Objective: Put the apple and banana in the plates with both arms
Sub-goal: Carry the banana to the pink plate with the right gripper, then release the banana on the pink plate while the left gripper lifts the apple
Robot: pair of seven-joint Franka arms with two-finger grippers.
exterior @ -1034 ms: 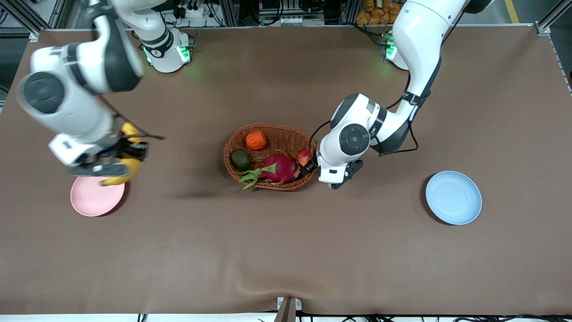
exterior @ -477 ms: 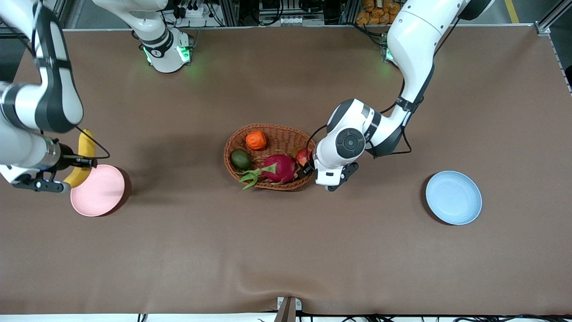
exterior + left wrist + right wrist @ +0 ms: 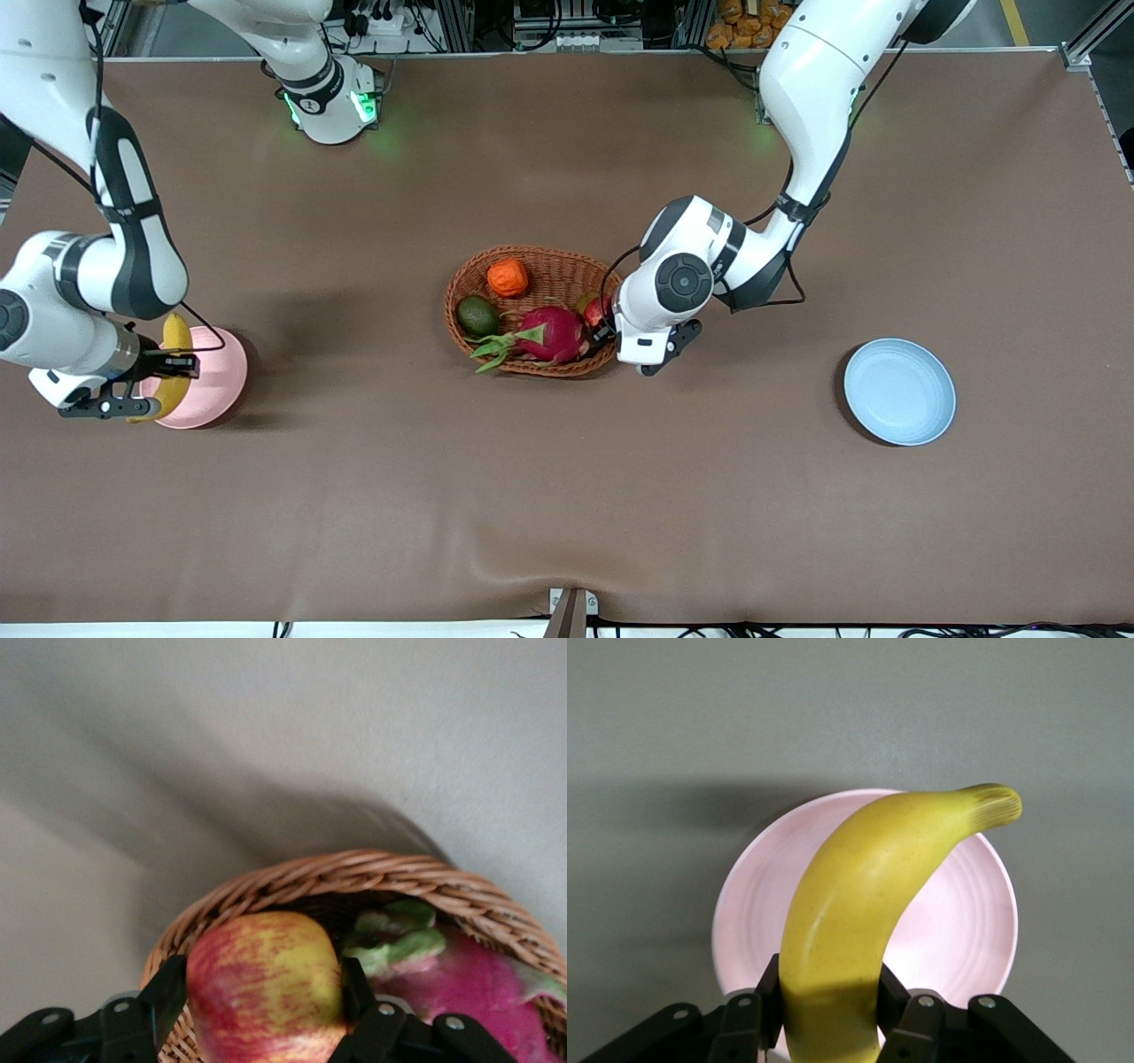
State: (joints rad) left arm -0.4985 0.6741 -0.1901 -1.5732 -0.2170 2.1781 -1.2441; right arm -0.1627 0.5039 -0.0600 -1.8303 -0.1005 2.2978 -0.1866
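My right pincer [image 3: 146, 390] grips the banana [image 3: 868, 912], forearm bent low, hanging over the pink plate [image 3: 213, 381] at my right arm's end of the bench [image 3: 567, 496]. My left pincer [image 3: 607, 330], elbow folded, is closing on the apple [image 3: 264, 985] in the basket [image 3: 532, 266]; the blue plate [image 3: 899, 392] sits bare.

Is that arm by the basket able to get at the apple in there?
Probably yes: the left claw already has its fingers either side of the apple, just inside the basket rim, beside the dragon fruit.
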